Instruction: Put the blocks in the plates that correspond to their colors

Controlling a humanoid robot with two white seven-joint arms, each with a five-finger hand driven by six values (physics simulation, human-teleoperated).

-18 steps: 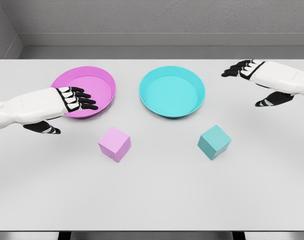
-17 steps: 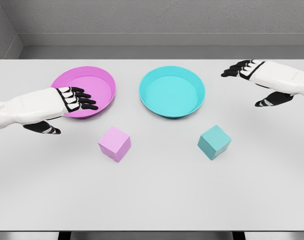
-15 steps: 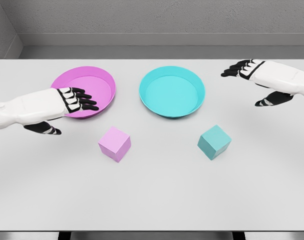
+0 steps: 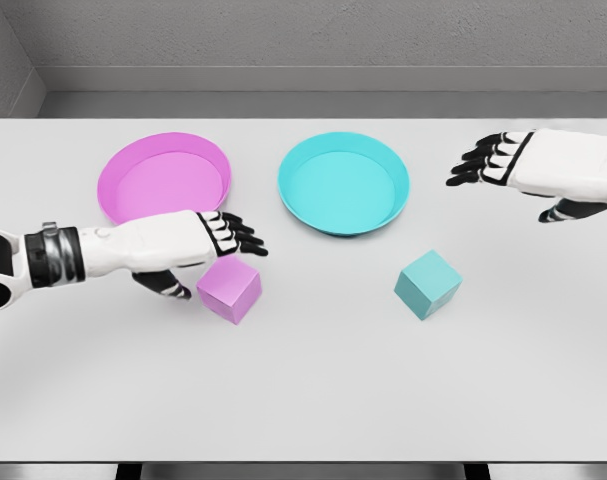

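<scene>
1. Now the left hand has swung down from the rim of the round pink plastic plate, upper left of the frame, to the small pink cube at lower centre-left; its fingers are spread, with the thumb low beside the cube, gripping nothing yet.
2. So the grasp looks about to begin; the cube sits on the white table, just below its plate.
3. Meanwhile the right hand, upper right, has drifted slightly lower, fingers relaxed and empty.
4. Lower right, the teal cube waits untouched below the round teal plate.
</scene>
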